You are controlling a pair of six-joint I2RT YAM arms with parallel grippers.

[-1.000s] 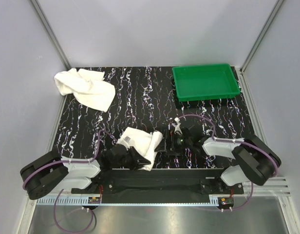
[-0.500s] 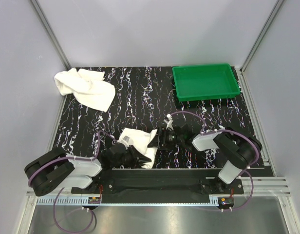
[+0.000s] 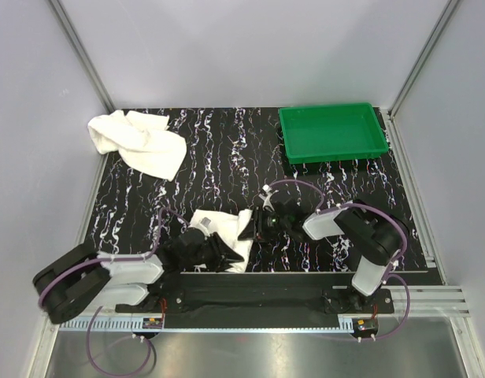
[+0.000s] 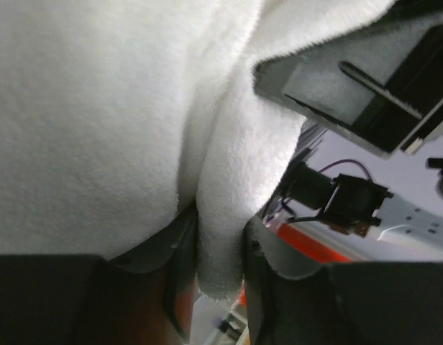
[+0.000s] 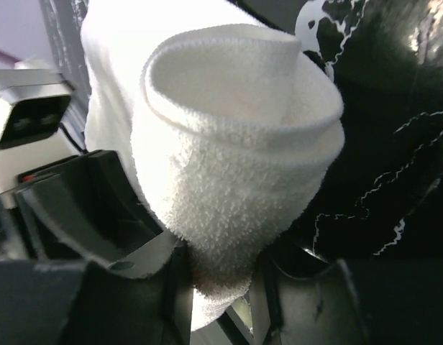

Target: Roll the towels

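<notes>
My left claw (image 4: 218, 244) pinches a fold and my right claw (image 5: 221, 267) grips the curled end of the smaller towel (image 3: 221, 227) at the bench's (image 3: 227, 157) near edge, so I judge that roll barely begun, while the larger towel (image 3: 140, 142) lies crumpled in the far-left corner.

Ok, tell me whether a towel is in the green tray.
No, the green tray shows bare floor; the large towel lies far left and the small towel near the front edge.
</notes>
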